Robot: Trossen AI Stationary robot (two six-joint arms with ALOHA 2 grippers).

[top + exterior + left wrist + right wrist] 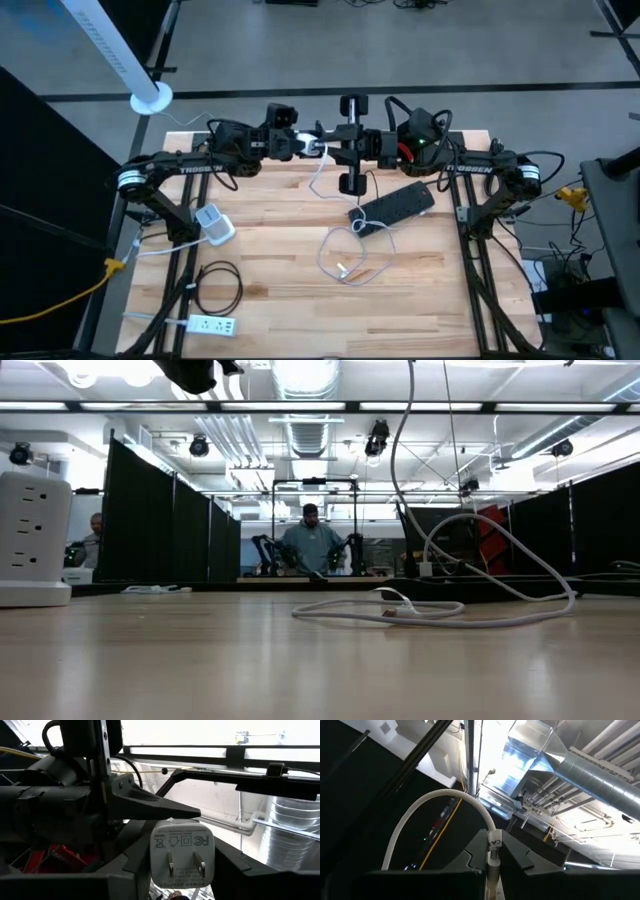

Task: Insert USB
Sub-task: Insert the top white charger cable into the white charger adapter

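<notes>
While both arms reach in from the table's [280,300] far corners and meet above its far edge, the wooden top below them carries only loose hardware; the left arm [190,165] stretches rightward and the right arm [480,165] leftward, wrists raised and nearly facing one another; on the right half of the table lies a black power strip [395,207], set at a slant, well below the grippers; near the left edge stands a white multi-outlet cube [213,222], which the low view shows upright at the far left [33,535]; a smaller white power strip [210,324] lies at the near left corner with a dark cord coiled just beside it; a white cable [345,255] loops on the wood at centre, its slack rising to the grippers, and the low view shows its coil flat on the surface [440,608]; the left gripper [303,146] holds a white USB wall adapter [181,852], fingers clamped on its body, the two flat prongs pointing back toward the wrist camera; the right gripper [352,146], seen beyond the adapter as a dark pointed finger [165,807], is closed tight on the cable's plug end [493,857], the white cord arching up and away from between its fingers; adapter and plug sit just beside each other in mid-air, though whether they touch cannot be told; in the room behind, a person [311,540] stands at another bench.
</notes>
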